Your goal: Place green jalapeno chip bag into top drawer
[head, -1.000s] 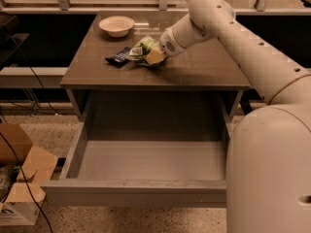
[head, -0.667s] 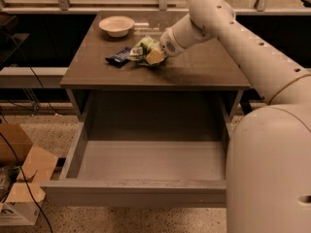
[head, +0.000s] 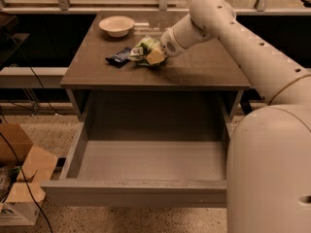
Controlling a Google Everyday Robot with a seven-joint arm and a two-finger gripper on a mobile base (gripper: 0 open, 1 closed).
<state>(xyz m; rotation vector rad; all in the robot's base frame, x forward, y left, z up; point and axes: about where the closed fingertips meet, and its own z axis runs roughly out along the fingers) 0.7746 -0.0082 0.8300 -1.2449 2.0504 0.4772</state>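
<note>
Bag: crinkly light-green and white foil chip bag (head: 145,46) lay mid-top on the brown wooden table (head: 204,67).
Gripper: white arm's gripper (head: 154,57) was down on the bag; grip cannot be told.
Drawer: wide grey drawer (head: 136,193) under the table stood open.
Change: only the gripper had moved in the last second, starting to open; lift likely pending.

The green jalapeno chip bag (head: 146,44) is lying crumpled on the counter (head: 194,67) in the upper middle of the frame, its crinkly foil showing light green with paler patches. The gripper (head: 156,56) is sitting against the bag's lower right edge, touching it. The top drawer (head: 150,160) is standing open beneath the counter, filling the lower centre of the frame. It is wide, shallow and grey, its plain flat front panel running along near the bottom edge.
</note>
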